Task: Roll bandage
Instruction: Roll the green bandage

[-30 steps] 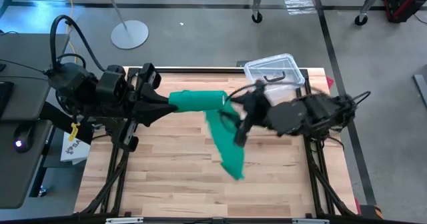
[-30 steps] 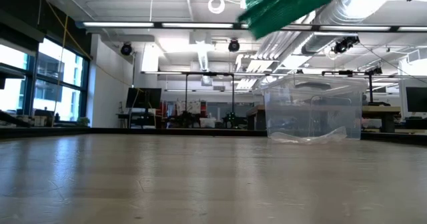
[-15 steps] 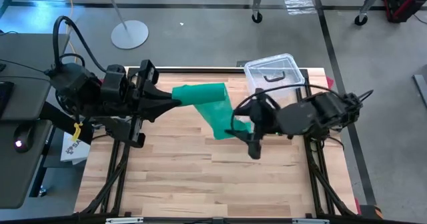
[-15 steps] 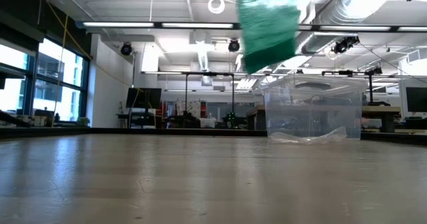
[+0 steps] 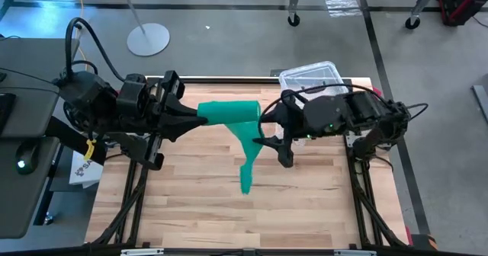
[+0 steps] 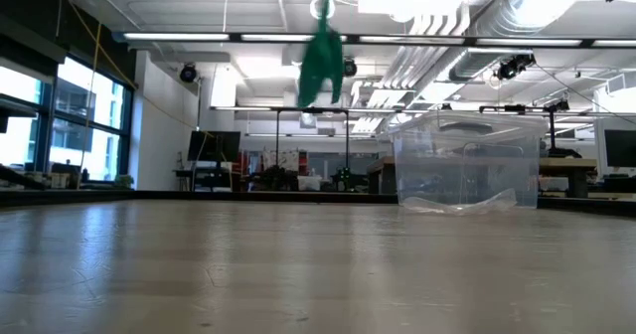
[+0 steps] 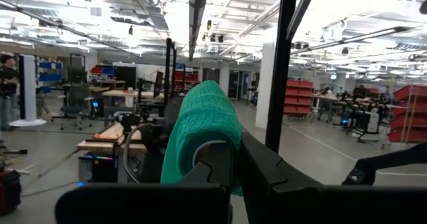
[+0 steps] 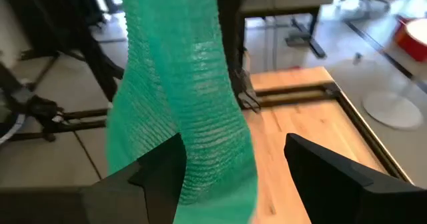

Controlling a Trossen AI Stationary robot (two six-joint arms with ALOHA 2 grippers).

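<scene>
Your left tool (image 5: 200,116) is clamped on one end of the green bandage (image 5: 232,113), held up over the table (image 5: 191,203) w/ a short stretch running across toward the right arm, then the rest hanging down, free end off the surface. Your right tool (image 5: 268,130) sits right beside the hanging part w/ fingers (image 8: 160,167) spread wide, strip between them but not gripped. Clear plastic box (image 5: 311,80) at the table's far right corner, apart from both.

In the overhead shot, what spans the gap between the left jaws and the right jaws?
The green bandage: the left gripper is shut on one end, and the strip runs across, then hangs beside the open right gripper. High view shows it.
</scene>
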